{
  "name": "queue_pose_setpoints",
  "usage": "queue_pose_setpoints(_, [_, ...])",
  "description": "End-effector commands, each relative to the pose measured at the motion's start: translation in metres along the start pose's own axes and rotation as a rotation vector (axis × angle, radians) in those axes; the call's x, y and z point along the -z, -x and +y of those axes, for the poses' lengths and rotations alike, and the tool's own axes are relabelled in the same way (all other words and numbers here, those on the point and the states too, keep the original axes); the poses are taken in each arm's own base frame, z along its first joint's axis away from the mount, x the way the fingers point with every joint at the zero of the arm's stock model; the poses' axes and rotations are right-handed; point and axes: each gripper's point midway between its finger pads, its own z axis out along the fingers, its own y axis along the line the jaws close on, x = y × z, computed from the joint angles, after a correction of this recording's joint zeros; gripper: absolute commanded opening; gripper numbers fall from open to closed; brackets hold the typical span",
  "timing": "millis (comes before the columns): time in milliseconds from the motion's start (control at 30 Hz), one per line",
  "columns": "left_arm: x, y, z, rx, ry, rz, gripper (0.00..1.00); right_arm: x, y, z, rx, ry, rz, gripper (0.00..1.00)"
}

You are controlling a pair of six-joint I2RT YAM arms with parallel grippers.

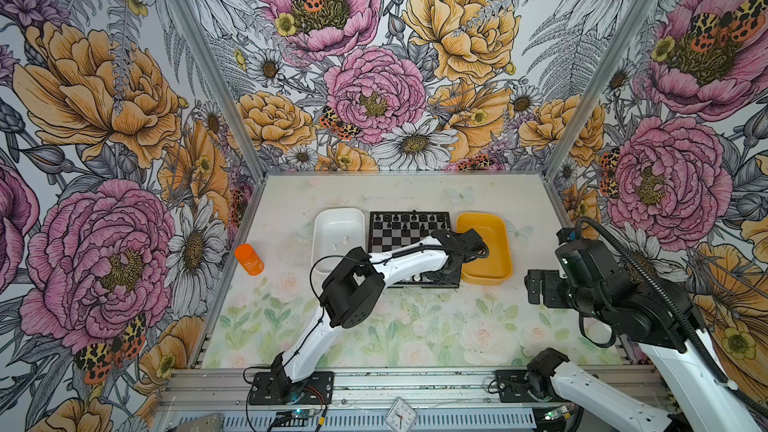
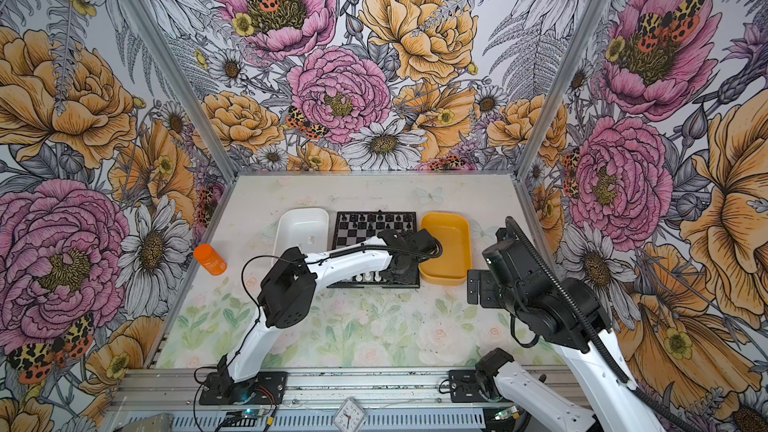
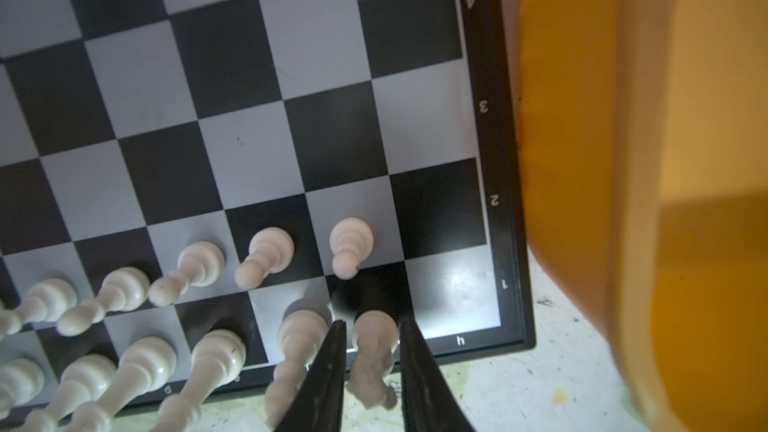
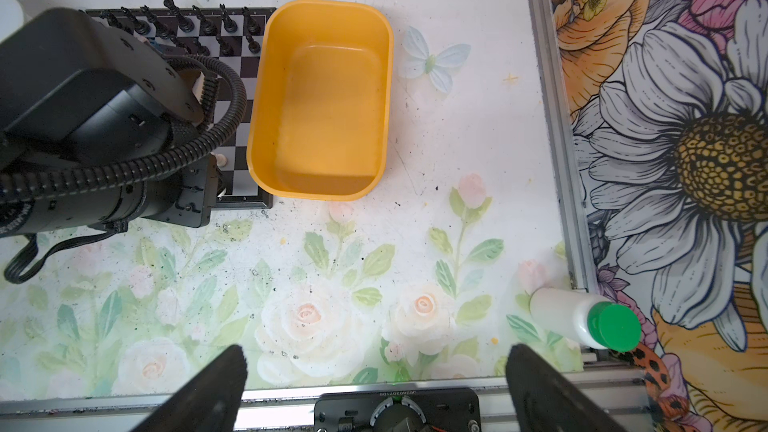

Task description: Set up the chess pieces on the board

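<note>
Black-and-silver checkered board (image 1: 399,236), yellow tray (image 1: 496,251)

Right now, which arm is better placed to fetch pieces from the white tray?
Probably left: the left gripper is at the board beside the yellow tray; the right gripper hangs farther off.

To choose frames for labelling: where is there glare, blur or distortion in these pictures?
Left wrist view: glare on the corner square of the board; the yellow tray is blurred. Right wrist view: sharp, evenly lit. Both top views: the wall posts splay outward, a wide-angle look.
</note>
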Motion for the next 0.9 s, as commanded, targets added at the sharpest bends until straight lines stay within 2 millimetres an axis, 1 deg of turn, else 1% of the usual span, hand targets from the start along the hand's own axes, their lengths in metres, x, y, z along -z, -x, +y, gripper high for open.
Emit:
queue_pose_setpoints(0, [-0.003,-0.002,-0.003,-0.005,-0.007,0.009,0.26,0.001,0.001,-0.003,-0.015,-0.010,-0.018,1.00])
queue_pose_setpoints(167, [0.009,0.005,-0.005,-0.002,-0.024,-0.017,0.29,0.000,0.001,-0.003,-0.017,-0.012,-0.017,1.00])
queue_pose_setpoints(233, [0.013,0.010,-0.003,0.004,-0.026,-0.029,0.30,0.000,0.001,-0.003,-0.017,-0.011,-0.017,1.00])
queue_pose_setpoints(400, [0.021,0.017,0.002,0.011,-0.031,-0.047,0.30,0.001,0.004,-0.002,-0.014,-0.011,-0.019,1.00])
queue_pose_setpoints(500, [0.031,0.025,0.003,0.018,-0.045,-0.068,0.30,0.001,0.005,-0.002,-0.015,-0.013,-0.022,1.00])
queue_pose_setpoints(633, [0.051,0.039,0.002,0.030,-0.078,-0.107,0.33,0.001,0.009,-0.001,-0.016,-0.013,-0.030,1.00])
queue_pose_setpoints(733, [0.070,0.052,0.003,0.040,-0.101,-0.145,0.34,0.001,0.016,0.002,-0.015,-0.013,-0.041,1.00])
queue_pose_setpoints(800, [0.083,0.062,0.007,0.045,-0.107,-0.170,0.35,0.001,0.021,0.004,-0.013,-0.009,-0.048,1.00])
queue_pose_setpoints(867, [0.099,0.073,0.016,0.058,-0.106,-0.199,0.36,-0.001,0.027,0.008,-0.007,-0.004,-0.052,1.00])
